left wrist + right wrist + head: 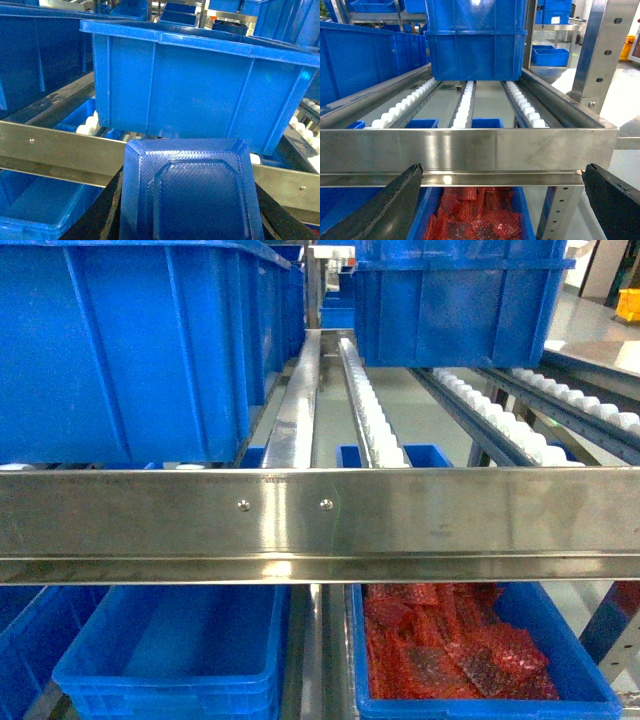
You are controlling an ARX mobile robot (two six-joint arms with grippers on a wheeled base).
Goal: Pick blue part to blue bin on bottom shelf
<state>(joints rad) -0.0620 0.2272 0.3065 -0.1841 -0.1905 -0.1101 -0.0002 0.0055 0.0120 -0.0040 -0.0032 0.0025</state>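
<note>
Left claw (187, 220) pinching the blue part (187, 192), a flat moulded tray held between its dark fingers (95, 220), just before the steel front rail (55, 150). Right claw (502, 200) spread wide, holding nothing, near the rail. Below the rail, in the head view: a blue bin (170, 660) beside the bin of red parts (570, 680).

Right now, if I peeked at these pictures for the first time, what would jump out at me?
Probably the shiny steel front rail with two small screws, stretching right across the head view. Just below it on the right, a blue bin full of crinkly red bags stands out against all the blue. In the left wrist view, the left end effector holds a blue part like a shallow tray, right in front of a big blue bin.
</note>
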